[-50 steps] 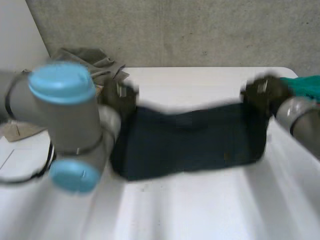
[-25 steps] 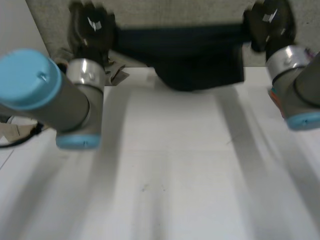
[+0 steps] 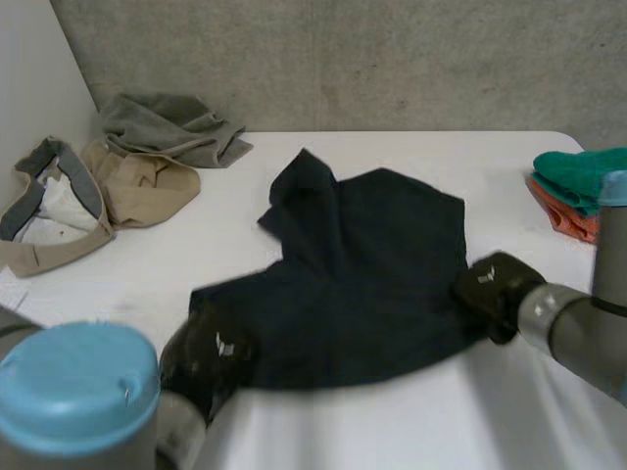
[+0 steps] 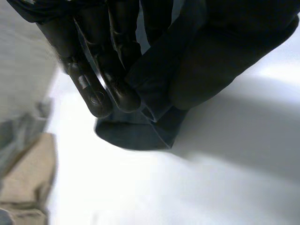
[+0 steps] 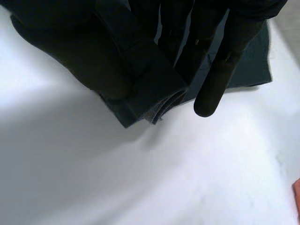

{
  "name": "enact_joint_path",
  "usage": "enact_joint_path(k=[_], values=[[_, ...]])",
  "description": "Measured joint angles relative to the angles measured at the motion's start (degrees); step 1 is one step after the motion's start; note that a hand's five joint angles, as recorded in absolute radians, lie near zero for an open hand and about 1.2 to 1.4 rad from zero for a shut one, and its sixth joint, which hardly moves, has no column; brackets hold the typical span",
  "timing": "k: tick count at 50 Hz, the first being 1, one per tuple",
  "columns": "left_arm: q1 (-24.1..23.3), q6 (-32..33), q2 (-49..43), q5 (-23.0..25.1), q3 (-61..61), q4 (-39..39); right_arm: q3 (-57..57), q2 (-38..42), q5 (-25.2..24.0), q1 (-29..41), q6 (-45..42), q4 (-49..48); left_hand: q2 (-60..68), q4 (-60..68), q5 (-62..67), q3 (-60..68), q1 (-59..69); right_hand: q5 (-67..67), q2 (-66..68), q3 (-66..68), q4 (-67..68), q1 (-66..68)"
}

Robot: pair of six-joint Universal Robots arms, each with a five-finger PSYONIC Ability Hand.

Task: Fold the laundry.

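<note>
**Lay the blue shirt flat first**

At the far left of the white table (image 3: pixel 392 421) lie some tan clothes (image 3: pixel 137 186), with a grey cloth (image 3: pixel 167 125) bunched up just behind them. These look like they are waiting for their turn.

The left hand (image 3: pixel 208 354) is at the near left corner of the dark blue shirt (image 3: pixel 362 274). Its fingers (image 4: pixel 96 89) are closed and pinch a folded bit of the shirt's edge.

The shirt lies in the middle of the table. Its far part is crumpled and one bit sticks up.

The right hand (image 3: pixel 487 287) is at the near right corner. Its fingers (image 5: pixel 218 84) squeeze the shirt's edge against the thumb.

At the far right sits a green and orange pile (image 3: pixel 578 176), well apart from the shirt.

I think the job now is to spread the shirt out. Both hands should pull gently and evenly, so that the shirt lies smooth with no bumps before they let go.
</note>
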Motion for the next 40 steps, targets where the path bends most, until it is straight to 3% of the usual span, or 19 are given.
enact_joint_path(k=[7,13,21,23,31,40], values=[[-8.43,-2.66,3.26,-1.47,-0.95,-16.03,9.93,-9.95,0.00,-1.59,-12.08,9.00,0.00,0.01,0.00,0.00,0.00,0.00,0.00,0.00,0.00,0.00],[-10.55,-5.30,2.22,-1.43,1.49,-18.38,13.20,-11.67,0.01,-3.08,-14.45,8.25,0.00,0.01,0.00,0.00,0.00,-0.01,0.00,0.00,0.00,0.00],[-3.13,-5.84,-5.49,-1.09,10.09,-13.66,10.83,-7.92,0.20,-2.94,-9.50,-2.21,-1.12,-1.16,-0.99,-1.11,-0.97,0.05,0.00,0.00,0.00,0.00],[0.71,-5.73,-8.79,-0.80,13.77,-12.33,9.12,-5.32,0.42,-2.72,-7.25,-5.42,-27.35,-26.75,-25.52,-26.16,-27.31,0.33,0.00,0.00,0.00,0.00],[3.20,-5.74,-10.02,-0.22,17.79,-11.76,8.54,-2.90,-0.02,-2.45,-4.32,-7.45,-55.77,-56.00,-54.32,-55.40,-52.53,0.49,0.00,0.00,0.00,0.00],[4.14,-5.82,-5.20,1.86,19.99,-10.95,12.18,-5.74,-1.22,-2.51,-3.45,-8.06,-56.63,-56.84,-54.73,-56.07,-53.10,0.49,0.00,0.00,0.00,0.00]])
